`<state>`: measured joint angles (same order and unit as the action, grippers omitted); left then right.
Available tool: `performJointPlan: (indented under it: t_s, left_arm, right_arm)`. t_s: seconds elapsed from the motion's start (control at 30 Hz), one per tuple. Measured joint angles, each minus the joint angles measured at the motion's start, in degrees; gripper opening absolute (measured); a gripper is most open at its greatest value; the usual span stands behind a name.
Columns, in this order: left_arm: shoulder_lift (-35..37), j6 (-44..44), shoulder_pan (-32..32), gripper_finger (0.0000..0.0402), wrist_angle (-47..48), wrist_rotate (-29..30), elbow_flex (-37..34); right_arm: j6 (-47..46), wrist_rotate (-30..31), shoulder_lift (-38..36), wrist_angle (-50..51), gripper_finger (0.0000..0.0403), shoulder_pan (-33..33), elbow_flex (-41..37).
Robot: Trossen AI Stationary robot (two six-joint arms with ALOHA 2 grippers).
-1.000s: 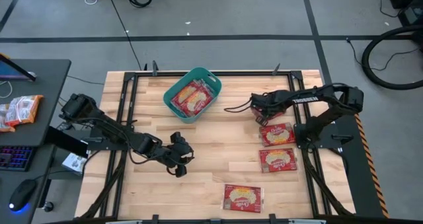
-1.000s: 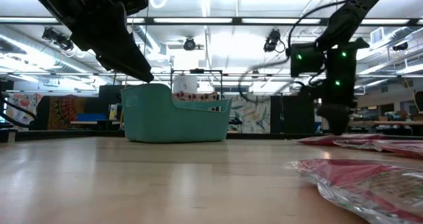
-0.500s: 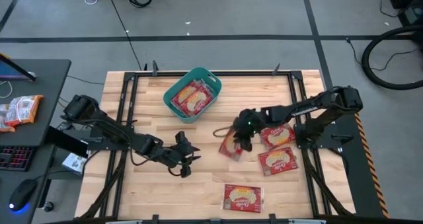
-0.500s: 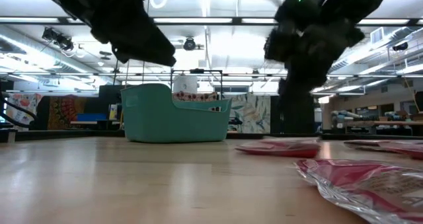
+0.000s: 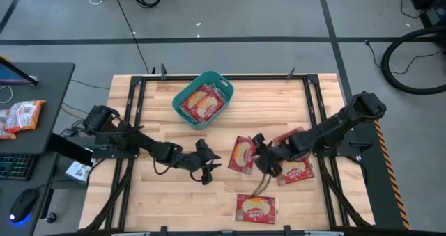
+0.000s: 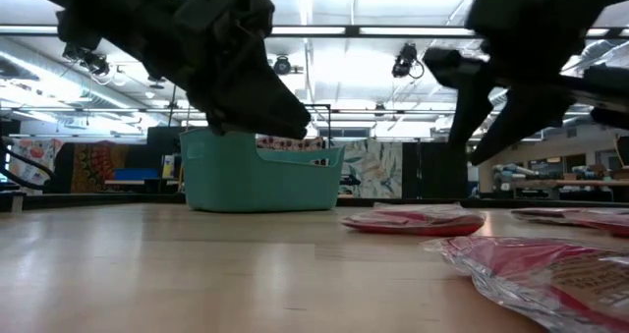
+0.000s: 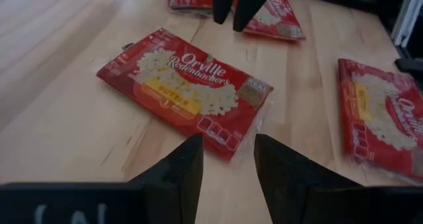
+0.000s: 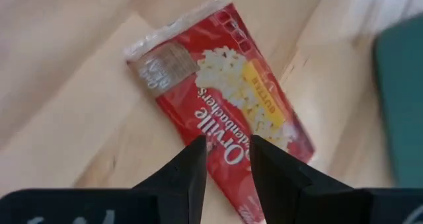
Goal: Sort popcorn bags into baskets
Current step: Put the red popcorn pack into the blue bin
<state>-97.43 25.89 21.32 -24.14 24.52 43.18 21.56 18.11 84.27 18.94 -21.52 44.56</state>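
The loose popcorn bag (image 5: 243,154) at the table's middle should be pinched flat by the empty, parted left gripper (image 5: 211,170), then carried toward 11 o'clock to the basket (image 5: 182,97); the right gripper (image 5: 260,154), parted and empty, is best kept away.

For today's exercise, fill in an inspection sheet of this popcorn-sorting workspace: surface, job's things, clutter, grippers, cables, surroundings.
Surface: wooden table, bare between items.
Job's things: teal basket holding popcorn bags; middle bag flat on the table; three more loose bags to its right and front.
Clutter: nothing seen on the table.
Grippers: left gripper open, empty, beside the middle bag; right gripper open, empty, at that bag's other side.
Cables: black cable loops on the floor.
Surroundings: side desk with an orange-white snack packet, keyboard and mouse.
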Motion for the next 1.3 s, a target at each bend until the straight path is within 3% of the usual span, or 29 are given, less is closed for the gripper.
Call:
performJointPlan:
  t_s: [0.13,0.27,0.47,0.6,0.7,0.83,1.07,1.3]
  left_arm:
    - [-0.1,0.0,-0.7,0.0141,0.0,-0.3,0.0]
    - [-0.1,0.4,-0.7,0.0141,0.0,-0.3,0.0]
    - [-0.1,0.8,-0.5,0.0141,0.3,-0.6,0.0]
    - [-0.1,0.9,-0.5,0.0141,0.5,-1.9,0.0]
    - [-0.1,0.9,-0.5,0.0141,0.5,-3.1,0.0]
    - [-0.1,0.9,-0.4,0.0141,0.7,-5.5,0.0]
    - [1.3,-0.9,1.1,0.0141,2.1,-6.8,0.0]
    - [9.5,-1.3,2.7,0.0141,12.3,-4.8,0.0]
  right_arm:
    - [4.1,4.9,0.0,-0.1,0.0123,-2.7,-0.8]
    - [3.6,5.9,1.3,-0.2,0.0133,-3.6,-1.8]
    - [3.4,6.9,8.4,-4.4,0.0164,-4.0,-1.9]
    - [6.7,12.3,12.7,-9.8,0.0173,-4.0,-1.9]
    - [11.2,12.6,15.0,-13.5,0.0172,-3.5,-1.9]
    - [13.0,9.3,17.3,-16.3,0.0142,-1.5,-1.6]
    - [11.6,6.2,17.3,-17.3,0.0015,-0.1,-1.7]
    - [14.7,10.5,11.8,-15.2,0.0008,0.0,-0.2]
